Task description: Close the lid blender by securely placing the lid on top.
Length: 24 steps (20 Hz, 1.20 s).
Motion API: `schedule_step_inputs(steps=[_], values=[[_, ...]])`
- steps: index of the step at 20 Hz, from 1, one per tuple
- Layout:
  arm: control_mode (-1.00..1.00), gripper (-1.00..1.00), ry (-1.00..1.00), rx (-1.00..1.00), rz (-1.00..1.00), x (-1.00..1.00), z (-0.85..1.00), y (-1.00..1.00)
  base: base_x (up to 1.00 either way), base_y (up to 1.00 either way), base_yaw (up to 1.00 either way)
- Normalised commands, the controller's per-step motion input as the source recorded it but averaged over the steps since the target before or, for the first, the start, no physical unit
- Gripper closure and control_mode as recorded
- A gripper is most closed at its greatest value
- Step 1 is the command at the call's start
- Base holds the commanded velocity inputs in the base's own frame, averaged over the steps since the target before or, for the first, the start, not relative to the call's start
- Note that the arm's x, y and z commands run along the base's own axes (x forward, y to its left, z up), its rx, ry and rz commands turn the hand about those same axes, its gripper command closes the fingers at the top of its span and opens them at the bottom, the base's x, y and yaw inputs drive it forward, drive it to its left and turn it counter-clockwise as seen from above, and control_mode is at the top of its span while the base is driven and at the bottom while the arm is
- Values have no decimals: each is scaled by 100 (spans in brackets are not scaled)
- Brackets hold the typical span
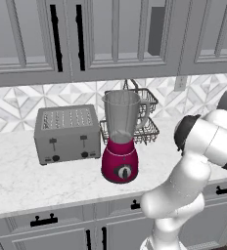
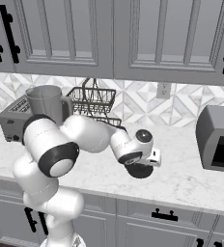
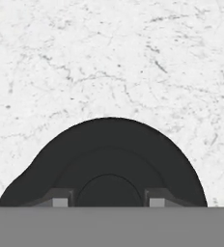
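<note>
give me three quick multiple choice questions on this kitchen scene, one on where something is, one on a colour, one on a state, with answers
1. Where is the toaster relative to the blender in the left base view?
A. To its left
B. To its right
C. Stacked on it

2. What colour is the blender's base?
A. Green
B. Yellow
C. Magenta

3. What is the state of the blender's jar?
A. Lid fitted on top
B. Open, no lid on it
C. Lying on its side

Answers:
1. A, the grey toaster stands on the counter left of the blender.
2. C, the rounded base under the clear jar is magenta.
3. B, the jar's rim is bare, and the black lid is down at the claw over the counter.
</note>
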Motion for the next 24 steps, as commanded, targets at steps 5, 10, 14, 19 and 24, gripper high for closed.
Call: schedule_step_inputs(steps=[5,10,14,19,24], values=[[-100,100,-13,0,8,-39,47,2,0,0,0],[-100,100,-1,0,8,-29,76,9,0,0,0],[-100,100,0,-1,8,-29,82,25,0,0,0],[-100,100,-2,-2,4,-24,70,35,0,0,0],[-100,100,-8,0,0,-17,75,31,0,0,0]])
